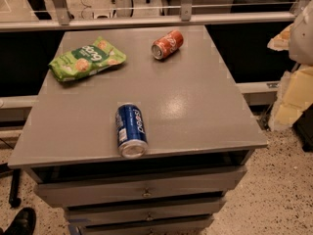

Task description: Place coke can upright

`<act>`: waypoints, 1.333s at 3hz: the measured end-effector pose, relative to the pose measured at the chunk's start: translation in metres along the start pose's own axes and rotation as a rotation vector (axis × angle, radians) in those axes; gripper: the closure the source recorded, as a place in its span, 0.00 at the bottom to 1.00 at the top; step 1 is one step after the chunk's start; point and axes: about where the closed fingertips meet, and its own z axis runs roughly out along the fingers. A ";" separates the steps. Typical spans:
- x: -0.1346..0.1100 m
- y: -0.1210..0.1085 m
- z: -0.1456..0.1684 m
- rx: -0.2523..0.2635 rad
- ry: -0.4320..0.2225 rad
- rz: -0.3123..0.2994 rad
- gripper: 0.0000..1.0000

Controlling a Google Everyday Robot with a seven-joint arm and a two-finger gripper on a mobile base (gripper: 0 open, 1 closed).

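Yet to stand up coke can, tipped sideways at far end of desk, right of chips. Cannot tell state of claw, seemingly parked beyond right edge, well apart.

Red-orange coke can with white script, blue can, green bag on grey counter; pale yellow tool at right edge.
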 end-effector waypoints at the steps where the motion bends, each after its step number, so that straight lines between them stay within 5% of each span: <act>1: 0.000 0.000 0.000 0.002 -0.001 0.000 0.00; 3: -0.017 -0.063 0.034 0.047 -0.124 -0.054 0.00; 4: -0.044 -0.105 0.059 0.072 -0.187 -0.141 0.00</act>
